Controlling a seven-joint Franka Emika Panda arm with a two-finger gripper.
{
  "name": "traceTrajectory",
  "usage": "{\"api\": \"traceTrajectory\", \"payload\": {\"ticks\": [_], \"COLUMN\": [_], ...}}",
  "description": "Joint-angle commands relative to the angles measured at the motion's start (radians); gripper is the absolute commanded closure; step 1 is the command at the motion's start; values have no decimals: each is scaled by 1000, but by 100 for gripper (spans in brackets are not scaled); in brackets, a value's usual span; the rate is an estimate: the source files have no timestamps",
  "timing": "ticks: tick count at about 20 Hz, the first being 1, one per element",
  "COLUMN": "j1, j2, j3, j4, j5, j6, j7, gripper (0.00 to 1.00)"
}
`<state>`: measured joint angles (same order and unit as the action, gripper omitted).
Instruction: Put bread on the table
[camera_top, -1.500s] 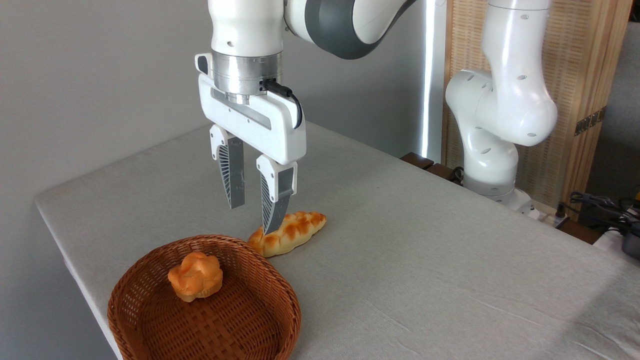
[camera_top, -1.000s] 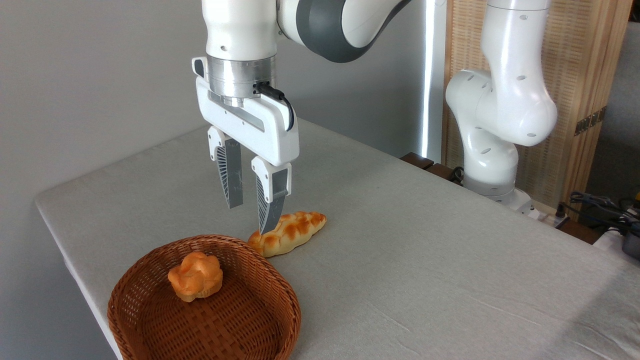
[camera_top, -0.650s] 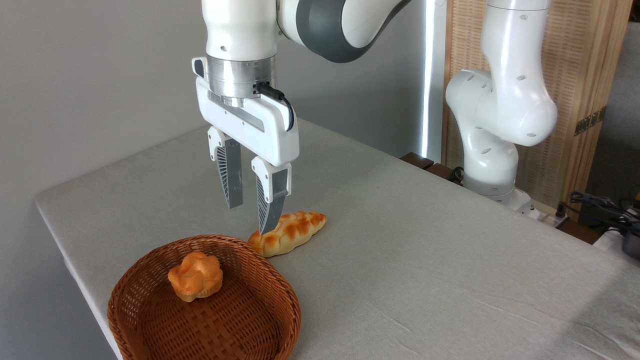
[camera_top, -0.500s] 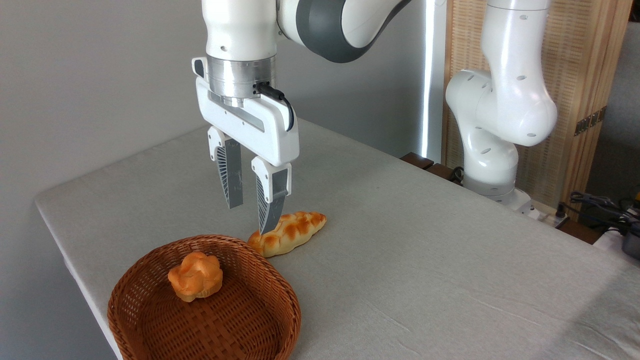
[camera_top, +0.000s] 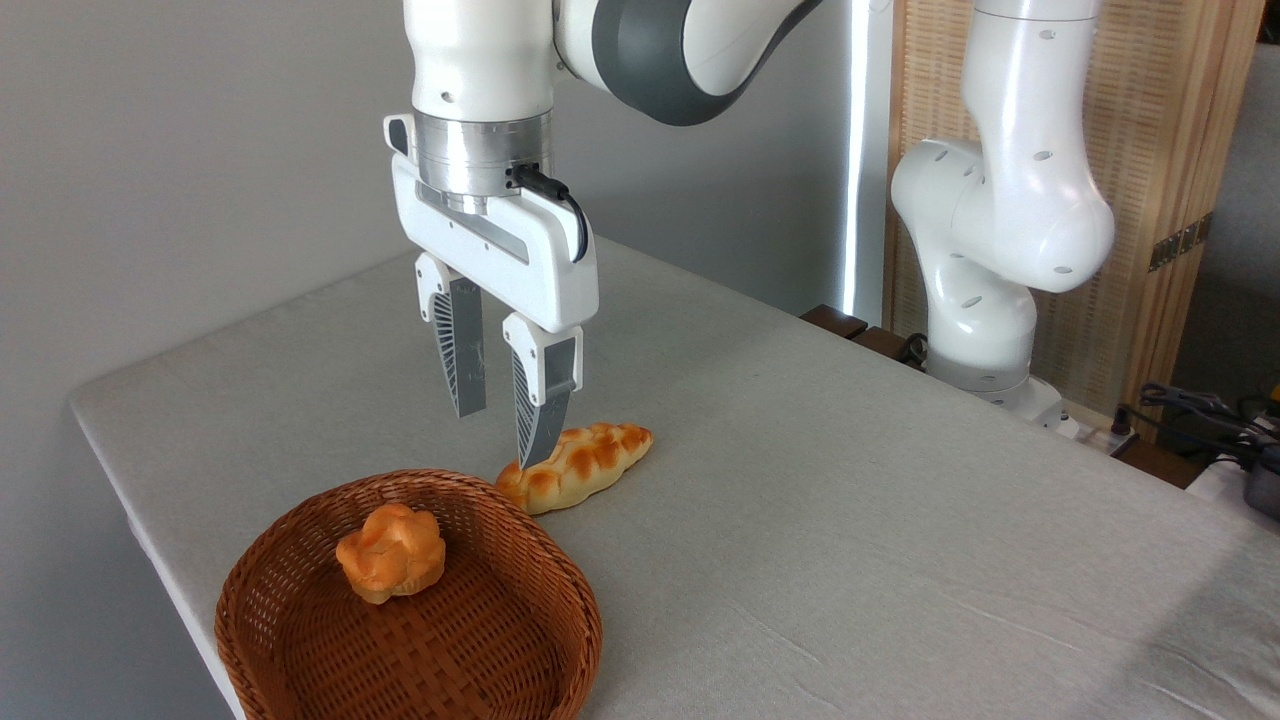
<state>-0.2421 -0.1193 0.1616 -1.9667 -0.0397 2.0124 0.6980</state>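
Observation:
The bread (camera_top: 390, 552), a small knobbly golden bun, lies inside the round brown wicker basket (camera_top: 300, 650) at the front left of the table (camera_top: 850, 520). My gripper (camera_top: 500, 438) hangs above the table behind the basket's far rim, up and to the right of the bun. Its two fingers point down with a wide gap and nothing between them. The right fingertip stands in front of the left part of a braided loaf.
A long braided golden loaf (camera_top: 577, 465) lies on the cloth just behind the basket. The arm's white base (camera_top: 990, 300) stands at the table's far right edge. A wooden screen and cables are beyond that edge.
The gripper shifted slightly left and down at first, then held still. The bun, loaf and basket have not moved.

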Motion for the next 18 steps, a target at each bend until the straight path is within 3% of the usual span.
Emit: {"api": "traceTrajectory", "payload": {"ticks": [1, 5, 11, 18], "j1": [-2, -2, -2, -9], "j2": [6, 6, 72, 168], "j3": [3, 3, 3, -13], "j4": [20, 20, 12, 12], "j5": [-6, -5, -6, -77], "j6": [-21, 3, 159, 313], "j7": [6, 9, 14, 12], "gripper": [0, 0, 0, 0]}}
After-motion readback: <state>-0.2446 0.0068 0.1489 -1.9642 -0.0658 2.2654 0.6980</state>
